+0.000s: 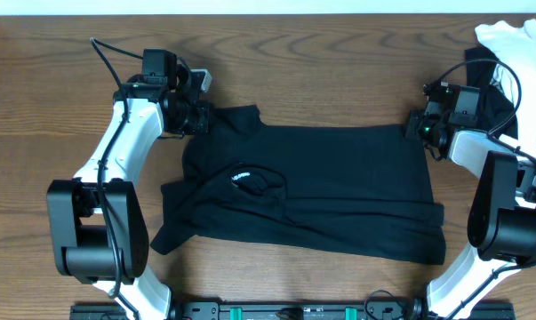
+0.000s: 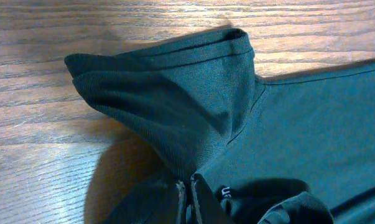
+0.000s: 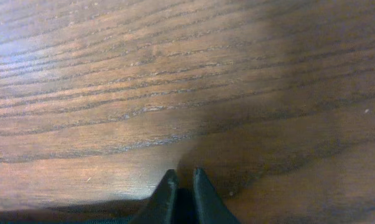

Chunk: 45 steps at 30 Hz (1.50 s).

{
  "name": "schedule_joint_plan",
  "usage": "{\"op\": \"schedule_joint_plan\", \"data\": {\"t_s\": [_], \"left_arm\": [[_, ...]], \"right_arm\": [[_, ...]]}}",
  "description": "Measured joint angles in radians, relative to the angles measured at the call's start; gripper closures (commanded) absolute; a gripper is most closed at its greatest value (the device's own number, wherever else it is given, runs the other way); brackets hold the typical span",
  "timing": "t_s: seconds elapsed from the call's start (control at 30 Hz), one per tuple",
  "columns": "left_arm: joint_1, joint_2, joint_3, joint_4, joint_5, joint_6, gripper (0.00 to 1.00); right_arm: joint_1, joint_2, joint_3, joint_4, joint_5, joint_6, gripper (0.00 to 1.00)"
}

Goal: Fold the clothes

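A black short-sleeved T-shirt (image 1: 339, 187) lies spread across the middle of the wooden table, with a small white logo (image 1: 244, 176) near its rumpled left part. My left gripper (image 1: 199, 114) is at the shirt's upper left corner. In the left wrist view it (image 2: 188, 193) is shut on black cloth, and the sleeve (image 2: 193, 99) is drawn up into a peak. My right gripper (image 1: 416, 130) is at the shirt's upper right corner. In the right wrist view its fingers (image 3: 182, 186) are closed with dark cloth between them, and a strip of black cloth (image 3: 94, 218) shows at the bottom edge.
A white T-shirt (image 1: 525, 53) lies bunched at the far right corner, with more black cloth (image 1: 494, 98) beside it behind the right arm. Bare wooden table (image 1: 339, 62) runs along the back. The arm bases stand at the front edge.
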Motion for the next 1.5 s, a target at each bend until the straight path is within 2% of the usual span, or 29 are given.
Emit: {"op": "schedule_joint_plan", "data": {"t_s": [0.43,0.6,1.0,1.5], "left_arm": [[0.0,0.0,0.0,-0.009,0.0,0.0,0.94],[0.0,-0.001,0.0,-0.016,0.0,0.0,0.94],[0.004,-0.133,0.0,-0.139,-0.072,-0.001,0.94],[0.006,-0.198,0.0,-0.3,-0.132,-0.001,0.94]], "right_arm": [[0.0,-0.006,0.008,-0.037,0.014,0.002,0.99],[0.003,-0.056,0.003,-0.135,0.066,0.002,0.99],[-0.016,-0.383,-0.007,-0.379,0.135,0.034,0.99],[-0.048,-0.411,-0.007,-0.639,0.211,0.071,0.99]]}}
